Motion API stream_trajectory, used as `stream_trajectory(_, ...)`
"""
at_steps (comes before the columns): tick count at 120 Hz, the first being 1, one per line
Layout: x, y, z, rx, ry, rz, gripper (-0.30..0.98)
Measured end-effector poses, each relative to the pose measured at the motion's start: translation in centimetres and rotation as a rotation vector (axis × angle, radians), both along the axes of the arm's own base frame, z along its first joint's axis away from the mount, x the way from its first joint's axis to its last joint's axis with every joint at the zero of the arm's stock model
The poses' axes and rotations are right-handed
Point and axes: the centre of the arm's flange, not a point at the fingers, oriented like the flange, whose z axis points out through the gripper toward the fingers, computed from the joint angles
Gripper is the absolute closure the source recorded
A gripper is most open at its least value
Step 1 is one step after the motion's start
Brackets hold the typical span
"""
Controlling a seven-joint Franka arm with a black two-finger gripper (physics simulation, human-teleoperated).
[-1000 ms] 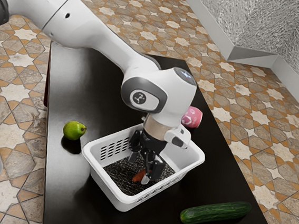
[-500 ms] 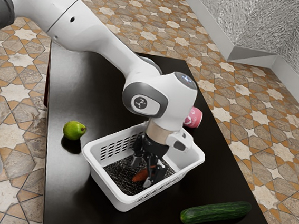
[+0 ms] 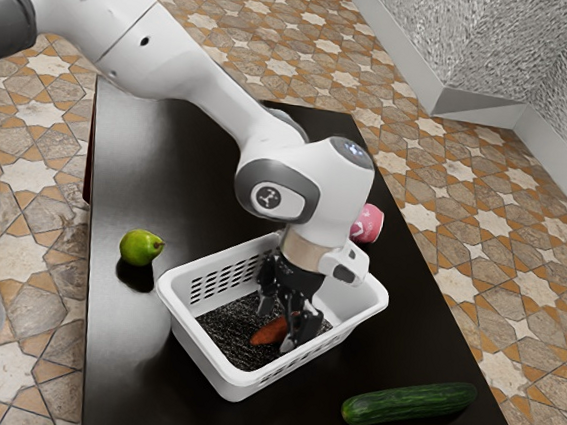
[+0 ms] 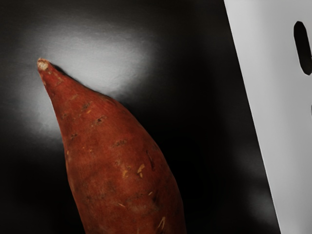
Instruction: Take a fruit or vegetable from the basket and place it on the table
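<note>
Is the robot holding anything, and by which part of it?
That can't be told: the tool is down at the sweet potato, but any hold is unclear.

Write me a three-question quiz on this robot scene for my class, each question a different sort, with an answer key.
1. Multiple choice: what lies in the white basket?
a) a carrot
b) a sweet potato
c) an eggplant

2. True or false: the pear rests on the table, outside the basket.

3. Fill in the blank: in the exterior view, the cucumber lies to the ____ of the pear.

Key: 1. b; 2. true; 3. right
</note>
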Motion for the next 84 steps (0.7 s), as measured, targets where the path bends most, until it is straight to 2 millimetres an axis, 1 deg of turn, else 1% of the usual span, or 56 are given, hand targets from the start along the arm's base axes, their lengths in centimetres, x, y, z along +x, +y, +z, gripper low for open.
stream_trajectory(37,0.1,-0.5,-0.1,0.008,-0.024,-0.042,0.1)
stream_trajectory(54,0.3,-0.4,-0.7,0.022,-0.026,-0.08,0.11)
stream_trajectory(62,0.4,-0.1,-0.8,0.038,-0.03,-0.097,0.17)
stream_trajectory(70,0.8,0.7,-1.1,0.051,-0.029,-0.087,0.24)
stream_trajectory(84,1.2,1.4,-1.1,0.062,-0.037,-0.054,0.42)
